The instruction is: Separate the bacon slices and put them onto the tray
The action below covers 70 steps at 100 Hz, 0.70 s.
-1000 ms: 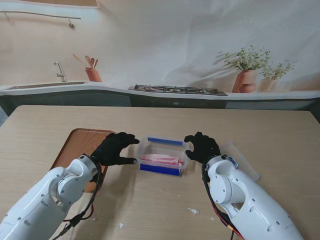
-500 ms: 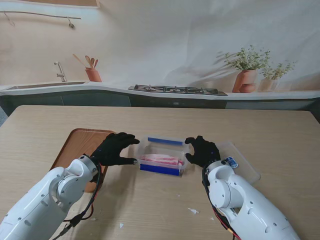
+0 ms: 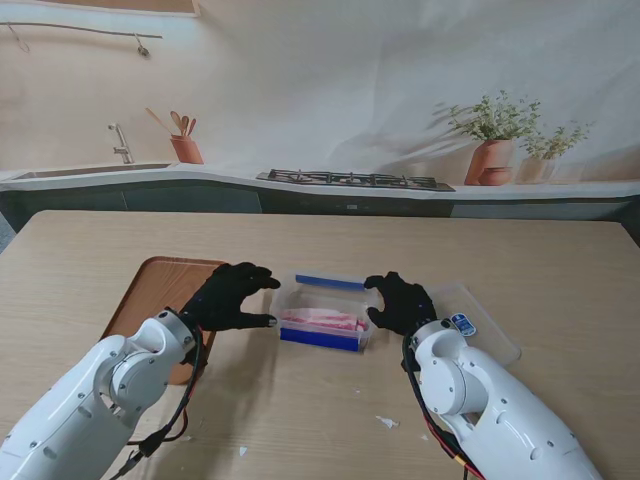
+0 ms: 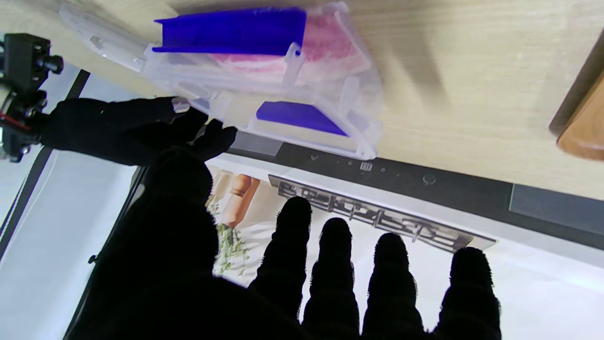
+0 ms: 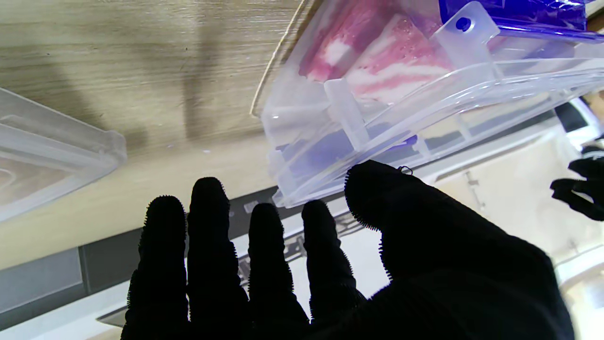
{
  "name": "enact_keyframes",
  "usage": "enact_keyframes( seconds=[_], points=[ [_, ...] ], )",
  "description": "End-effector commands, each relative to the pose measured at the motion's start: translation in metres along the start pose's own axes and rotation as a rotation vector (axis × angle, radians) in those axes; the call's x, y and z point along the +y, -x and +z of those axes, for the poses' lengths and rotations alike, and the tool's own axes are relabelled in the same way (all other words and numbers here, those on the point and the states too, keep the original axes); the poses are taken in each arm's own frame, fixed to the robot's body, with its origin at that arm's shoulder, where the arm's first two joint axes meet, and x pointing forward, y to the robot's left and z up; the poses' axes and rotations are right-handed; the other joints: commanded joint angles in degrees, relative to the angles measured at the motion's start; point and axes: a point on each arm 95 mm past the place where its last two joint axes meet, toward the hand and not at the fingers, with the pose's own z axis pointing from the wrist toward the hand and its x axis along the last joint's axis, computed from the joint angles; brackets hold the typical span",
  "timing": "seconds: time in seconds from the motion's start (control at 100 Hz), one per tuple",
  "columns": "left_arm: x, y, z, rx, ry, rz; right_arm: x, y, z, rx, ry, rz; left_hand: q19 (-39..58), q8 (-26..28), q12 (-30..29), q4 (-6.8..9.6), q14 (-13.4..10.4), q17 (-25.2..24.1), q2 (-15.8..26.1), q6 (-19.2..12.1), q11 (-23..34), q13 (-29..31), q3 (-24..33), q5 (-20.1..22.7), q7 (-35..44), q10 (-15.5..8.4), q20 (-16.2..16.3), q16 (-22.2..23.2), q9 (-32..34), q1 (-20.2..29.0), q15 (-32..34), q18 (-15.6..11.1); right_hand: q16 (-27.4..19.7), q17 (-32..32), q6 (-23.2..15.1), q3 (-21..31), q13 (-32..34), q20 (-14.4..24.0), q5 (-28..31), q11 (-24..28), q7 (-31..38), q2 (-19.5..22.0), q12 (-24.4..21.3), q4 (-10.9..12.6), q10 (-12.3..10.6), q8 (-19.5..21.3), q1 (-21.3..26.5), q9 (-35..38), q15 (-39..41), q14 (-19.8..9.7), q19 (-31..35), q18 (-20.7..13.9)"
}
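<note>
Bacon (image 3: 322,320) is seen lying together inside a clear plastic container (image 3: 290,300) with blue clips, at the middle of the table (image 3: 560,270). The wooden tray (image 3: 160,285) is set to the left of the container and only partly shown; no slice can be made out on its visible part. By that showing, the separating is judged not yet begun: every slice is left to be lifted out and laid apart.

The left hand (image 3: 228,297) is held just beside the container's left end, its fingers spread and nothing gripped. The right hand (image 3: 400,302) is held at the right end, fingers apart and empty; its thumb (image 5: 377,193) is seen at the container's rim, though contact cannot be settled. A clear lid (image 3: 475,325) is set on the table to the right, partly covered by the right arm.

The number of slices cannot be counted, since they are seen pressed into one pink mass behind cloudy plastic. The near part of the tray is hidden by the left arm.
</note>
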Motion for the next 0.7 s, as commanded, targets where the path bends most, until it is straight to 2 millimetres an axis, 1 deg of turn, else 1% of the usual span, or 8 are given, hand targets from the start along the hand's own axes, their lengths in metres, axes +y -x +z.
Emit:
enact_keyframes(
  seconds=[0.0,0.26,0.35,0.4,0.42,0.48,0.51,0.69],
  points=[
    [-0.013,-0.009,0.004,0.037,0.011,0.021,-0.012,0.001,-0.005,-0.009,-0.015,0.008,-1.9,0.6,1.0,2.36,-0.3,0.3,-0.9,-1.1,0.9,0.5,1.6,1.1,0.6,0.9,-0.5,1.5,0.9,0.0,1.5,0.2,-0.7,-1.2,1.2,-1.4,-1.7,-1.2,-2.1,-1.6,-1.1,-2.3,-1.0,0.1,-1.0,-1.1,-0.7,-2.3,-0.7,-0.5,0.1,-0.3],
    [-0.042,-0.026,0.02,0.139,0.065,0.132,-0.013,0.008,-0.01,-0.039,0.034,0.015,1.5,2.6,7.2,1.41,1.1,3.6,-5.0,-2.2,6.4,8.7,13.8,4.8,3.5,0.1,1.2,7.8,9.7,-1.6,11.7,1.1,-0.3,-0.6,6.1,-1.5,-0.6,-0.8,0.4,0.3,-1.6,-1.8,-0.8,0.1,0.2,-1.6,-0.6,0.1,0.6,0.4,0.6,0.4],
    [-0.042,-0.03,0.029,0.155,0.086,0.177,-0.013,0.009,-0.011,-0.047,0.032,0.021,12.1,3.1,9.1,0.91,1.5,1.6,-5.8,-2.1,7.7,11.9,18.2,5.6,4.7,-0.1,2.1,9.8,12.6,-2.2,14.4,1.1,-0.2,-0.5,6.7,-1.4,-0.5,-0.6,1.1,0.6,-1.8,-1.8,-0.8,0.1,0.5,-1.8,-0.7,0.6,0.8,0.4,0.7,0.5],
    [-0.04,-0.031,0.033,0.151,0.113,0.188,-0.013,0.009,-0.011,-0.048,0.031,0.021,21.7,3.3,9.6,0.73,1.6,-1.5,-6.1,-1.9,7.9,12.9,20.0,6.3,5.0,-0.1,-1.4,10.1,13.6,-2.1,15.1,0.6,-0.2,-0.3,6.7,-1.4,-0.3,-0.6,1.5,0.6,-2.0,-1.8,-0.8,0.1,0.6,-1.9,-0.6,0.6,0.9,0.5,0.8,0.5],
    [-0.039,-0.031,0.034,0.145,0.126,0.189,-0.013,0.009,-0.011,-0.049,0.03,0.022,25.6,3.4,9.8,0.59,1.6,-2.6,-6.2,-1.9,8.0,13.1,20.7,6.4,5.1,-0.1,-4.8,10.2,13.8,-2.1,15.2,0.5,-0.2,-0.2,6.7,-1.3,-0.3,-0.6,1.6,0.6,-2.0,-1.9,-0.8,0.1,0.6,-1.9,-0.5,0.7,0.8,0.4,0.8,0.5],
    [-0.034,-0.031,0.038,0.126,0.161,0.183,-0.014,0.01,-0.011,-0.053,0.025,0.024,30.2,3.5,9.9,0.6,1.9,-4.1,-6.2,-1.6,8.2,13.7,21.2,6.7,5.2,0.3,-6.6,10.5,14.3,-1.7,15.8,0.3,-0.2,-0.2,6.9,-1.0,-0.2,-0.6,1.8,0.5,-2.2,-1.8,-0.8,0.2,0.7,-1.9,-0.1,0.8,0.9,0.4,0.8,0.6],
    [-0.032,-0.032,0.04,0.119,0.175,0.178,-0.014,0.01,-0.011,-0.057,0.022,0.025,32.6,3.4,10.1,0.58,2.1,-4.6,-5.9,-1.5,8.2,14.1,21.1,6.8,5.2,0.4,-9.7,10.8,14.4,-1.5,16.0,0.3,-0.2,-0.1,6.9,-0.9,-0.1,-0.6,1.9,0.5,-2.2,-1.7,-0.9,0.2,0.7,-1.9,0.0,0.8,0.9,0.4,0.8,0.6],
    [-0.015,-0.036,0.053,0.084,0.238,0.13,-0.018,0.011,-0.009,-0.067,0.005,0.042,34.5,3.3,9.6,0.64,2.9,-4.1,-5.0,-0.9,7.6,17.0,21.2,7.3,4.9,1.6,-10.0,11.0,16.0,-1.0,16.8,0.7,-0.3,0.0,6.5,-0.7,0.1,-0.6,2.3,0.7,-2.6,-1.5,-0.8,0.3,0.7,-1.9,0.8,2.0,0.8,0.4,0.8,0.6]
  ],
)
